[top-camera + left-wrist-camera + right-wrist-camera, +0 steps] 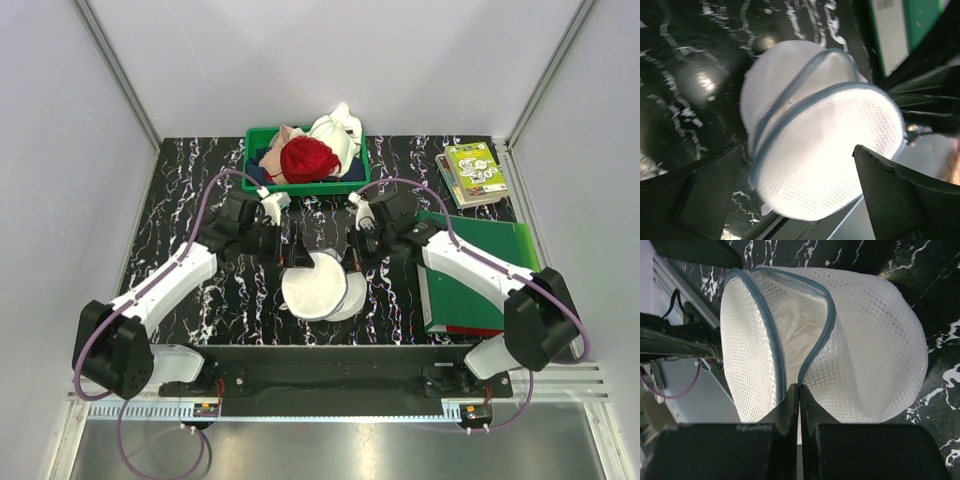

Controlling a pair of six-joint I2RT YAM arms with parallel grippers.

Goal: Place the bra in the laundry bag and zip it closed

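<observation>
The laundry bag (318,285), a white mesh dome with a grey zip, is held up over the black marbled table between both arms. Its zip is partly open in the right wrist view (775,340), and crumpled white fabric of the bra (797,327) shows inside through the gap. My right gripper (799,389) is shut where the two zip sides meet; the pull itself is hidden between the fingers. It stands at the bag's right rim (352,262). My left gripper (800,200) is open with the bag (830,150) between its fingers (705,195), at the bag's far left (300,252).
A green plastic bin (258,140) at the back holds a red bunched garment (308,158), a beige cloth and a white cloth. A green folder (470,290) lies under my right arm. A book (472,172) lies at the back right.
</observation>
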